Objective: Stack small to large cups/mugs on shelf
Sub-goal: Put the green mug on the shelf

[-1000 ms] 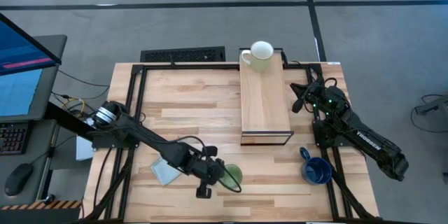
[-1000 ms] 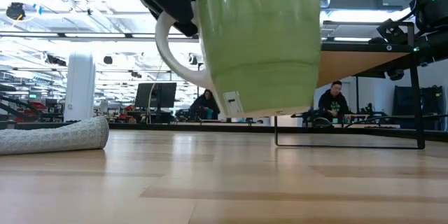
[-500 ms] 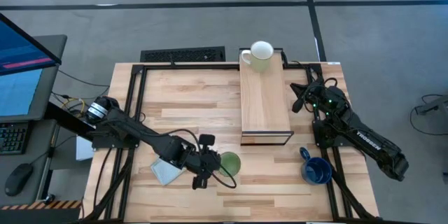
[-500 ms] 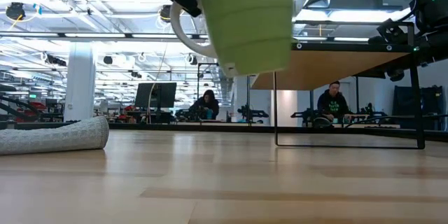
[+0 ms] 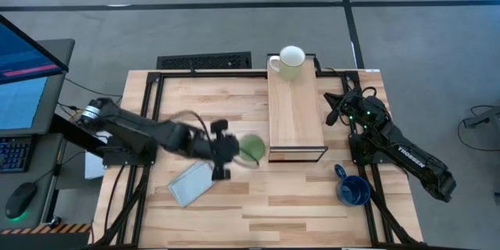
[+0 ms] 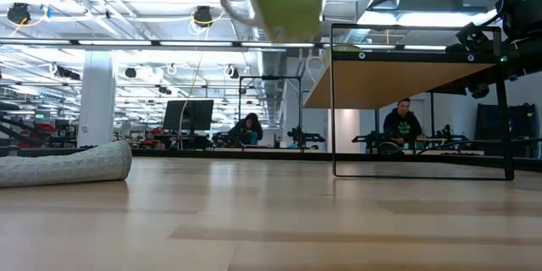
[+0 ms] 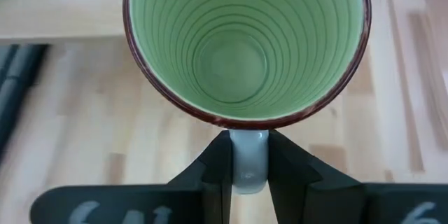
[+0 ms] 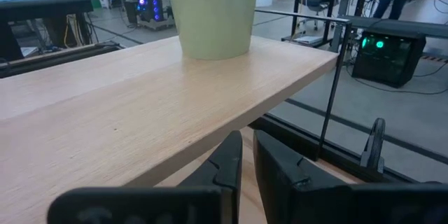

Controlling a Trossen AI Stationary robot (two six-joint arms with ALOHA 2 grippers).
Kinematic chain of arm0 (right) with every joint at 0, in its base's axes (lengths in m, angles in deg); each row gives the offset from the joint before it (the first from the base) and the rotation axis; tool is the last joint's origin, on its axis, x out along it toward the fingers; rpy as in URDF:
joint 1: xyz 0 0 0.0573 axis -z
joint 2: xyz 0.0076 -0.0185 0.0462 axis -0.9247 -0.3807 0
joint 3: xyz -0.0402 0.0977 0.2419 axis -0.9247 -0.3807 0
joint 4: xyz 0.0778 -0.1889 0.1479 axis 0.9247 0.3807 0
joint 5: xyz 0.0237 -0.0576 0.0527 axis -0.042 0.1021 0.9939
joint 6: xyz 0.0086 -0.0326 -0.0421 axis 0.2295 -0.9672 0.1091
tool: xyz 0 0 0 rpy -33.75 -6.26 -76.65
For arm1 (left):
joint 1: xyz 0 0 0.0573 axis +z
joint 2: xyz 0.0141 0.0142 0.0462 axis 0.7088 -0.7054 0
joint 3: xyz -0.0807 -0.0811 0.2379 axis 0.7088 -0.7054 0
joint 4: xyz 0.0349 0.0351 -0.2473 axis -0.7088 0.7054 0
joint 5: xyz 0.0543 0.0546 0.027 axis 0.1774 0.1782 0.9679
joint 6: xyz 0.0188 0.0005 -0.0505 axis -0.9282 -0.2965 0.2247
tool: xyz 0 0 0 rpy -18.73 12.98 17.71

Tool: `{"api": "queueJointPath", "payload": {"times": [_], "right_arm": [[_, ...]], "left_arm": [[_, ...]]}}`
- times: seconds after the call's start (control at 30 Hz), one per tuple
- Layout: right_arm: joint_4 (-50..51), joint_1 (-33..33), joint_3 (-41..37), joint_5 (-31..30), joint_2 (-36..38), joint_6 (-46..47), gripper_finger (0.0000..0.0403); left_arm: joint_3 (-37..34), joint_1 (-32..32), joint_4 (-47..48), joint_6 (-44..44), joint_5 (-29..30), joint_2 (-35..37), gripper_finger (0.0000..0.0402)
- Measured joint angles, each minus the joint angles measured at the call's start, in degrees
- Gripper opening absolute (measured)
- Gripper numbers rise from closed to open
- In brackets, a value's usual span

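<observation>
The green mug (image 7: 245, 45), gripped by its handle in the left pincer (image 7: 248, 161), has been lifted from the worktop (image 5: 312, 203) toward the shelf (image 5: 295, 117), ready for stacking.

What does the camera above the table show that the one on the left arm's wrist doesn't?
Only the high view shows the white mug on the shelf, the dark blue mug, the folded cloth and the right gripper waiting beside the shelf. Only the left wrist view shows the ringed inside of the cup and its handle pinched between the fingers. Both show the green mug held by the left gripper over the table.
</observation>
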Motion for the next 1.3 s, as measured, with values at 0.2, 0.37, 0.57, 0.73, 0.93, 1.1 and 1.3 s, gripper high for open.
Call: {"api": "queueJointPath", "payload": {"times": [0.2, 0.37, 0.57, 0.73, 0.93, 1.1, 1.3], "right_arm": [[0.0, 0.0, 0.0, 0.0, 0.0, 0.0, 0.006], [0.0, 0.0, 0.0, 0.0, 0.0, 0.0, 0.006], [0.0, 0.0, 0.0, 0.0, -0.4, 0.0, 0.006], [0.0, 0.0, 0.0, 0.0, -1.4, 0.0, 0.006], [0.0, 0.0, 0.0, 0.0, -3.2, 0.0, 0.006], [0.0, 0.0, 0.0, -0.1, -4.3, 0.3, 0.006], [-0.1, 0.0, 0.0, 0.0, -4.4, 0.3, 0.006]], "left_arm": [[3.5, 8.1, 0.4, -5.6, -3.2, 4.5, 0.0049], [8.4, 15.3, 0.2, -12.2, -10.3, 4.1, 0.0049], [11.4, 22.3, -1.6, -17.1, -16.5, 3.9, 0.0049], [11.9, 25.4, -2.9, -19.2, -21.7, 3.7, 0.0049], [12.1, 27.4, -6.4, -21.0, -24.2, 1.6, 0.0049], [16.6, 29.3, -4.6, -22.6, -25.1, -3.6, 0.0049], [28.2, 30.0, 1.0, -26.4, -25.4, -13.1, 0.0049]]}}
